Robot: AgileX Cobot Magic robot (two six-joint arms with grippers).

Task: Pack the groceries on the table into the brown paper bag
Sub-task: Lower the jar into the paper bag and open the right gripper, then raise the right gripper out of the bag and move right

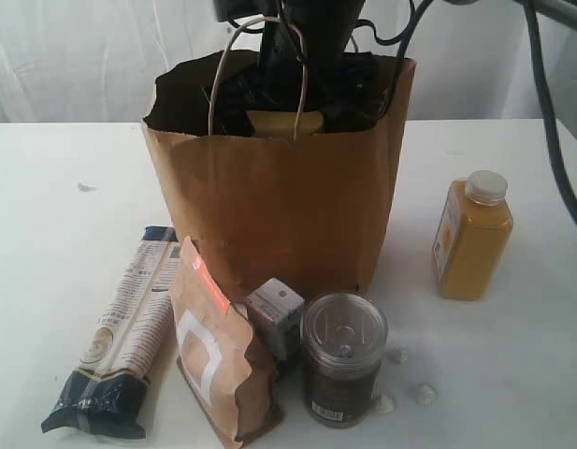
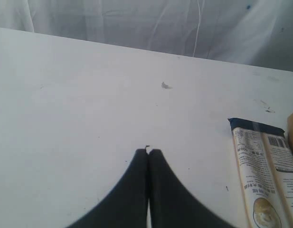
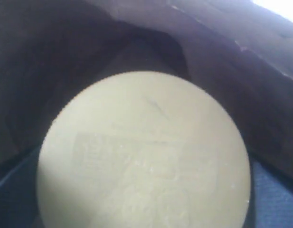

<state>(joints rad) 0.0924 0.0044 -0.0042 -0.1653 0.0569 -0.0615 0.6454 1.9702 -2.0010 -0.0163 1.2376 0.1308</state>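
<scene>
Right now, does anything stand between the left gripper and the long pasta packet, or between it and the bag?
Only bare table separates the shut left gripper from the long pasta packet. The right arm and a yellow lid fill the mouth of the brown paper bag.

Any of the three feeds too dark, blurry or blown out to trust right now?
Exterior view: sharp and evenly lit, though the inside of the brown paper bag is in deep shadow. Left wrist view: clear, table bright, pasta packet sharp. Right wrist view: dim and soft, the yellow lid too close to focus.
</scene>
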